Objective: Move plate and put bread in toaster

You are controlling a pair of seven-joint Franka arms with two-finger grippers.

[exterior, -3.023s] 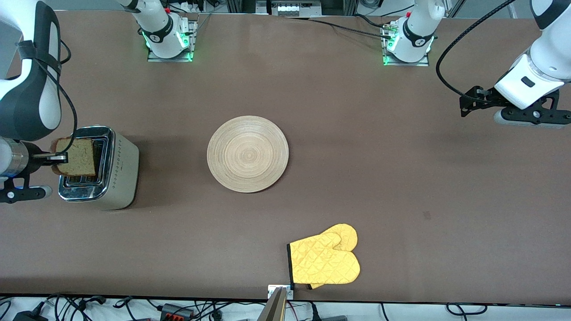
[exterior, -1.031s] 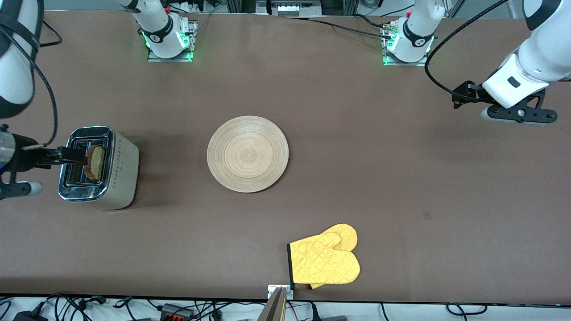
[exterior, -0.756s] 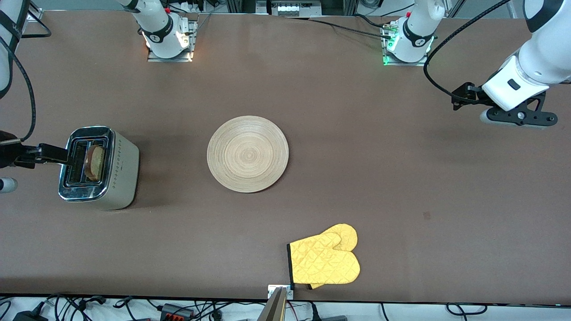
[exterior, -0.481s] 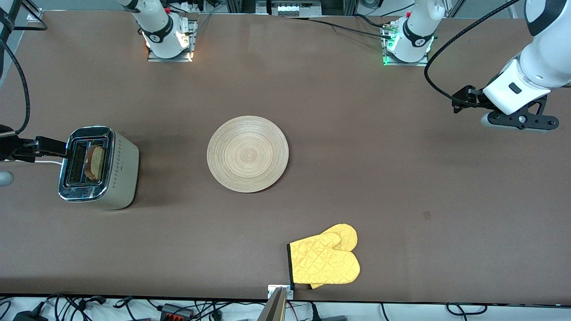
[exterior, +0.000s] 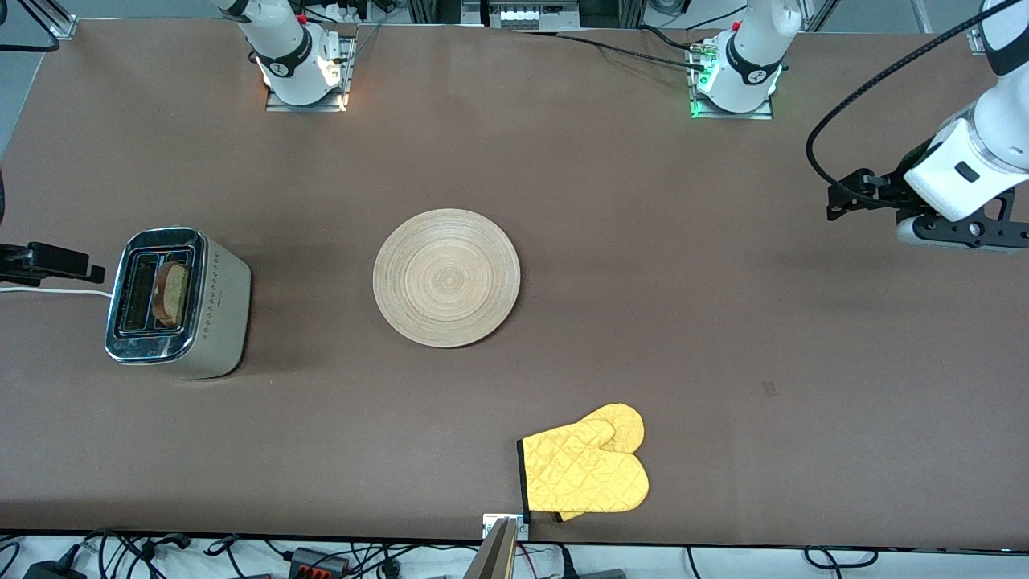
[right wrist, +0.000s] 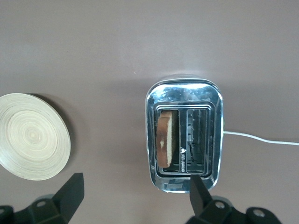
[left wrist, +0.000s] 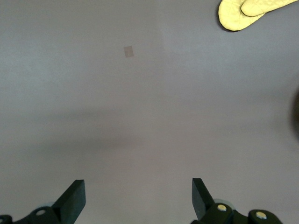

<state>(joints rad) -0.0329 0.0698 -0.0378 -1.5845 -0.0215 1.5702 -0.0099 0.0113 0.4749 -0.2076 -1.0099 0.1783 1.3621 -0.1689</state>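
Observation:
The toaster (exterior: 211,301) stands at the right arm's end of the table. The bread (exterior: 171,293) stands upright in the toaster slot that lies toward the plate; the other slot is empty. The right wrist view shows the same toaster (right wrist: 184,100) and bread (right wrist: 164,140). The wooden plate (exterior: 446,277) lies bare at mid-table and also shows in the right wrist view (right wrist: 32,137). My right gripper (exterior: 80,268) is open and empty above the table's end beside the toaster; its open fingers show in its own wrist view (right wrist: 135,198). My left gripper (exterior: 854,197) is open and empty above bare table (left wrist: 137,198).
A yellow oven mitt (exterior: 585,470) lies near the table's front edge, also seen in the left wrist view (left wrist: 250,11). The toaster's white cord (exterior: 48,291) runs off the right arm's end of the table. A small mark (left wrist: 128,51) is on the tabletop.
My right gripper lowered the bread into the toaster slot, let it go and drew back off the toaster toward the table's end. My left arm shifted slightly; the plate has not moved.

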